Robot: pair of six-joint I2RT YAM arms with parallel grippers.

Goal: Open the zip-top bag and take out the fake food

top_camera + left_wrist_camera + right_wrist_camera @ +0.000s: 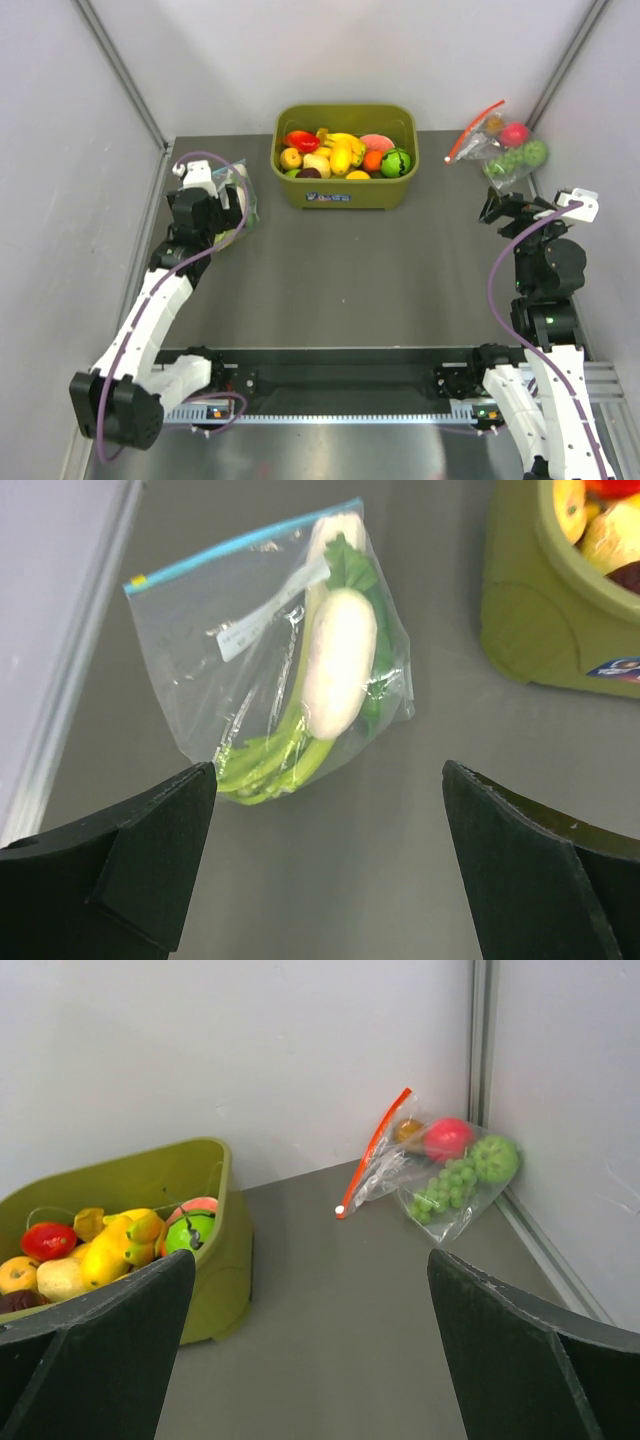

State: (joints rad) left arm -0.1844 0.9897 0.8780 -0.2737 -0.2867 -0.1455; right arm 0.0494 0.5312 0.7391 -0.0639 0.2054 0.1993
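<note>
At the approach step, the left gripper (328,772), jaws wide and empty, hovered short of the seemingly sealed zip-top bag (225,680) at the wrist frame's upper centre, fake food (340,665) inside, so the next move called for pinching its zip strip (240,545).

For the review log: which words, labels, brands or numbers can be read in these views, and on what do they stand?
No text can be read.
Sticker on the green bin: blue, white and red, too small and blurred to read.
White label patch on the zip-top bag: faint print, too blurred to read.
</note>
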